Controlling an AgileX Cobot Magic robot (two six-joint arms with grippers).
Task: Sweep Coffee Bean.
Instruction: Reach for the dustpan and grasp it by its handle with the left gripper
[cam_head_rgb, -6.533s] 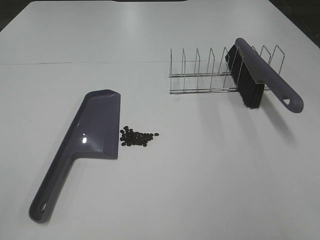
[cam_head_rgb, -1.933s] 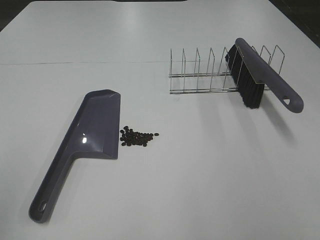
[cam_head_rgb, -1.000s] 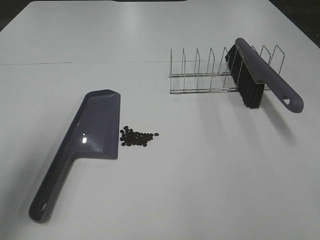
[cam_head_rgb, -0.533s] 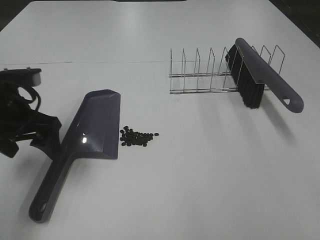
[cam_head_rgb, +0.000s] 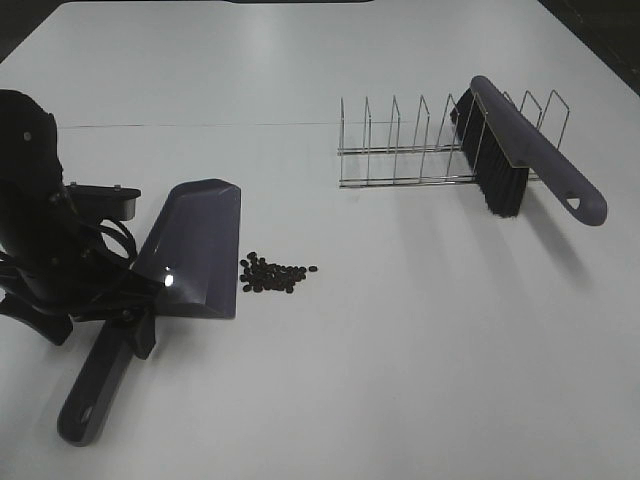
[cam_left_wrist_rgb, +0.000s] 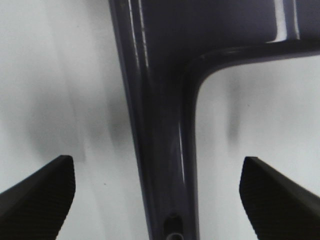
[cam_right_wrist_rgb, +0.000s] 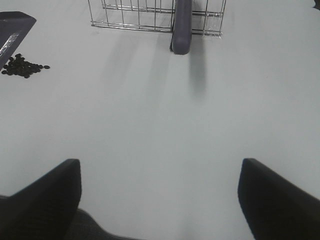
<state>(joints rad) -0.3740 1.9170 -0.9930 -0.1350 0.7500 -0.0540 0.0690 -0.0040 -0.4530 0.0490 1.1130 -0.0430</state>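
The coffee beans (cam_head_rgb: 275, 275) lie in a small dark pile on the white table, just right of the purple dustpan's blade (cam_head_rgb: 195, 250). They also show in the right wrist view (cam_right_wrist_rgb: 22, 66). My left gripper (cam_head_rgb: 105, 330) is open and straddles the dustpan's handle (cam_left_wrist_rgb: 160, 150), one finger on each side, not closed on it. The purple brush (cam_head_rgb: 525, 150) with black bristles leans in the wire rack (cam_head_rgb: 400, 150). My right gripper (cam_right_wrist_rgb: 162, 200) is open and empty over bare table, well short of the brush handle (cam_right_wrist_rgb: 181, 25). It is outside the exterior view.
The wire rack (cam_right_wrist_rgb: 150, 15) stands at the back right with the brush resting in it. The table's far edge runs along the top of the exterior view. A corner of the dustpan (cam_right_wrist_rgb: 12, 30) shows in the right wrist view.
My left arm has come in from the left and moved down over the dustpan's handle. The beans, dustpan and brush have not moved.
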